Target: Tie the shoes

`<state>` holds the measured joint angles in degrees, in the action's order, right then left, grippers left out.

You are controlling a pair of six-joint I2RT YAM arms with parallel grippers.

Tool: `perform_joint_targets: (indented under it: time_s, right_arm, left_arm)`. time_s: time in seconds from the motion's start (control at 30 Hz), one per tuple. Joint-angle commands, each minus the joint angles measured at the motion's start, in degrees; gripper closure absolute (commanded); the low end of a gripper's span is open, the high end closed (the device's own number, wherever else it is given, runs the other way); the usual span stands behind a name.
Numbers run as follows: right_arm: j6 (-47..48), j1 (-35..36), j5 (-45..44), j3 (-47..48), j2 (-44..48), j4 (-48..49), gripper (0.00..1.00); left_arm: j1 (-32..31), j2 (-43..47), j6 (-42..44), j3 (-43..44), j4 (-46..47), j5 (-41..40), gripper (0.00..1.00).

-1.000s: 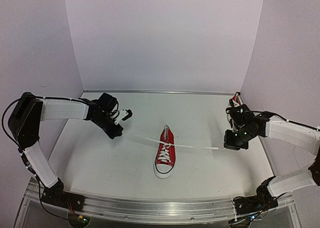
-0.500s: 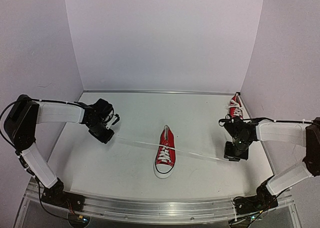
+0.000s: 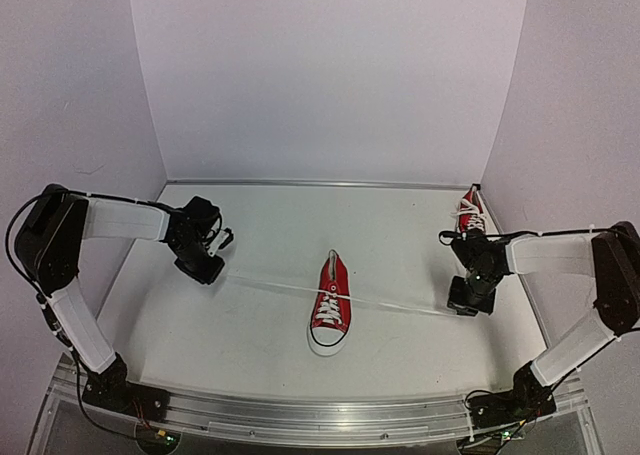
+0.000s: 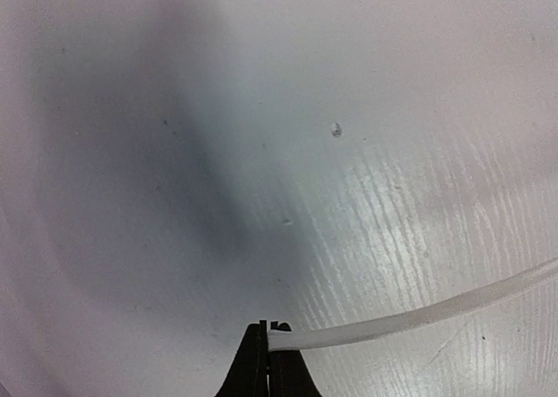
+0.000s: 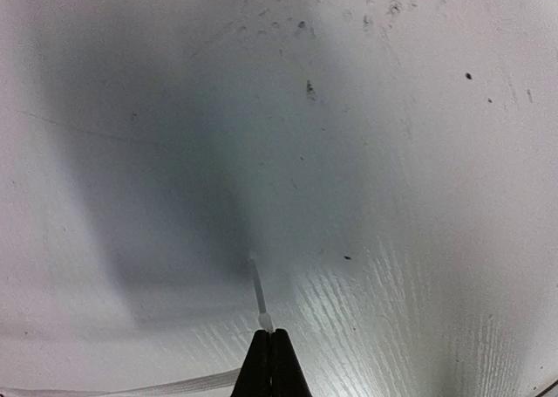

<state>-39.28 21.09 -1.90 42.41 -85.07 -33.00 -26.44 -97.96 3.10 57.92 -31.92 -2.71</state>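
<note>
Left gripper [image 4: 267,329] and right gripper [image 5: 270,336], fully closed, each pinch the lace [image 4: 418,314].

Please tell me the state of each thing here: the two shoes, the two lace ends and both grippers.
Middle shoe: on its sole, toe toward the arms, no bow.
Left lace end: stretched out to the left, pinched.
Right lace end: stretched out to the right, pinched.
Left gripper: shut on the left lace end.
Right gripper: shut on the right lace end.
Corner shoe: in the far right corner; laces too small to judge.
</note>
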Motion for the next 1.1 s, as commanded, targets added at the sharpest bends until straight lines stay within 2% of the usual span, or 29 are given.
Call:
perform_joint_targets:
  time_s: [0.0,0.1,0.13,0.2,0.27,0.3,0.33,0.37,0.43,0.5,0.57,0.6,0.7,0.83,0.93,1.0,1.07]
  right_arm:
    - [6.1,-0.8,7.6,0.1,-3.7,5.1,1.0]
    - [9.5,-0.6,13.9,2.3,-5.1,6.9,1.0]
    - [10.5,-0.6,15.6,3.0,-5.8,7.0,1.0]
    - [12.6,-0.5,19.4,4.3,-6.7,7.6,1.0]
    - [13.6,-0.4,23.2,5.4,-6.8,8.1,0.86]
    - [14.0,-0.4,24.0,6.1,-6.4,8.1,0.75]
    - [14.1,-0.4,24.1,7.0,-5.8,7.9,0.59]
    - [14.3,-0.4,24.1,7.9,-4.5,7.4,0.49]
    - [14.5,-0.4,22.8,10.5,-2.0,5.9,0.38]
    - [14.9,-0.4,20.7,13.5,1.3,3.6,0.24]
    - [15.3,-0.4,18.5,16.2,5.8,2.3,0.05]
    - [15.7,-0.4,17.6,17.0,8.2,2.2,0.02]
    - [16.5,-0.4,13.9,18.7,14.6,2.9,0.02]
    - [14.8,-0.4,7.8,19.4,19.1,4.7,0.02]
    - [18.1,-0.4,12.8,20.5,19.4,5.2,0.02]
    - [19.1,-0.4,18.0,21.2,18.4,5.2,0.02]
    - [18.1,-0.4,20.1,21.6,17.3,4.6,0.02]
  left_arm:
    - [-1.7,-2.7,5.4,3.4,0.6,6.2,1.0]
    - [-2.5,-4.8,6.8,5.0,0.9,10.7,1.0]
    - [-2.7,-5.4,7.2,5.5,0.8,11.7,0.97]
    - [-3.3,-6.0,7.8,6.4,0.9,13.9,0.85]
    - [-3.7,-5.8,7.7,7.8,0.8,15.5,0.7]
    - [-3.8,-5.5,7.5,9.0,0.5,15.9,0.63]
    - [-3.8,-4.6,7.0,9.6,0.2,15.6,0.55]
    - [-3.8,-3.5,6.5,10.1,0.3,14.8,0.47]
    - [-3.7,-0.4,5.1,11.0,1.0,12.1,0.3]
    - [-3.1,3.2,3.5,12.1,1.4,10.6,0.05]
    - [-2.8,6.9,2.3,13.2,2.3,9.0,0.01]
    - [-2.8,8.8,1.4,13.2,3.6,7.2,0.0]
    - [-2.7,13.4,-0.3,13.2,7.3,3.9,0.0]
    - [-2.7,16.9,2.7,9.8,15.1,7.4,0.0]
    - [-3.0,13.8,11.4,13.1,8.6,19.3,0.0]
    - [-4.7,11.7,15.8,12.6,6.9,21.9,0.0]
    - [-6.6,10.4,18.2,9.0,10.4,22.2,0.01]
